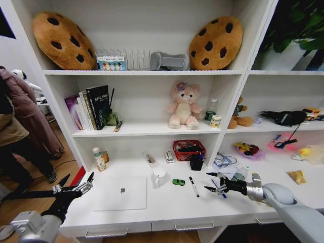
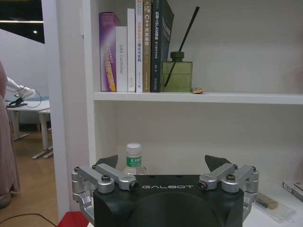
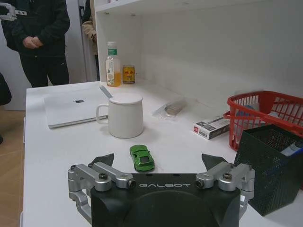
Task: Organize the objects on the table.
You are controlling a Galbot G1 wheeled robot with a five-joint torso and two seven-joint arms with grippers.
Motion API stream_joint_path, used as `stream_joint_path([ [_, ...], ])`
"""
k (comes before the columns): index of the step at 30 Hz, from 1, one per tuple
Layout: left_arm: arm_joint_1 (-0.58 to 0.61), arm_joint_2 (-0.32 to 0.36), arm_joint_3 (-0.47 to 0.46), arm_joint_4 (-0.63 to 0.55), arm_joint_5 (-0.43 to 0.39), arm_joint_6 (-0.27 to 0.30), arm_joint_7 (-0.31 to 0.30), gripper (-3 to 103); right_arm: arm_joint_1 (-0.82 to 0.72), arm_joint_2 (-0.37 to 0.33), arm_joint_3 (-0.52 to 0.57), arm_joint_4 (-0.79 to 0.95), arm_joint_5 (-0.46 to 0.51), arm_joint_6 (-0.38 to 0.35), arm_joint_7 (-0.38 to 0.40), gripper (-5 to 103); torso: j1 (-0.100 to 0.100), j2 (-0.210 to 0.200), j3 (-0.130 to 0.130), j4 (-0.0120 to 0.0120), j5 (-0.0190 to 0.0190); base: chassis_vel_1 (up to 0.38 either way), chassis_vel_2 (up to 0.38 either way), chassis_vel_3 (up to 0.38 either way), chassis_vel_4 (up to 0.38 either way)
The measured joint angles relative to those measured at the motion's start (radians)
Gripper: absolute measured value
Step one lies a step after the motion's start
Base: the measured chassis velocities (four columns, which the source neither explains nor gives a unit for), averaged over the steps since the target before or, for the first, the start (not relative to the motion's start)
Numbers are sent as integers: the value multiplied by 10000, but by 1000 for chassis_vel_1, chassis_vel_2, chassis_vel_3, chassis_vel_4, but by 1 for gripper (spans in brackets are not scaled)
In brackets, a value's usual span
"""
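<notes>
i see my right hand [image 1: 211, 181] wide open over the desk [image 1: 167, 205] near the green car [image 1: 178, 181] and pen [image 1: 194, 187], my left hand [image 1: 76, 184] wide open beside the closed laptop [image 1: 121, 193].

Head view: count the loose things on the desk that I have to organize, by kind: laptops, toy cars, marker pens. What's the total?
Silver laptop, lid closed: 1
Green toy car: 1
Marker pens: 2, the black marker pen and the blue marker pen
Total: 4
</notes>
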Motion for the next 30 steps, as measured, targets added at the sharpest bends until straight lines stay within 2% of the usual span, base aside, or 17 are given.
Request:
stream_joint_path([
  [2, 0, 0, -1, 0, 1, -2, -1, 100, 935, 87, -1016, -377, -217, 161, 2, 100, 0, 0, 0, 2, -4, 0, 0, 0, 0],
  [3, 0, 0, -1, 0, 1, -2, -1, 100, 935, 87, -1016, -377, -217, 161, 2, 100, 0, 0, 0, 2, -4, 0, 0, 0, 0],
  [5, 0, 0, 0, 0, 0, -1, 0, 100, 1718, 381, -1972, -716, -596, 365, 97, 100, 1, -1, 0, 1, -4, 0, 0, 0, 0],
  [6, 0, 0, 0, 0, 0, -1, 0, 100, 1718, 381, -1972, -716, -596, 365, 97, 100, 1, -1, 0, 1, -4, 0, 0, 0, 0],
  [8, 0, 0, 0, 0, 0, -2, -1, 100, 2160, 777, -2665, -849, -825, 453, 313, 100, 1, -1, 0, 0, -2, 0, 0, 0, 0],
  [14, 0, 0, 0, 0, 0, -2, 0, 100, 2490, 1390, -3119, -946, -1060, 522, 627, 100, -1, 0, -1, -1, -3, 0, 0, 0, 0],
  [30, 0, 0, 0, 0, 0, -2, 0, 100, 3528, 1982, -4145, -1955, -1605, 842, 619, 100, -1, 0, -1, 1, -3, 0, 0, 0, 0],
])
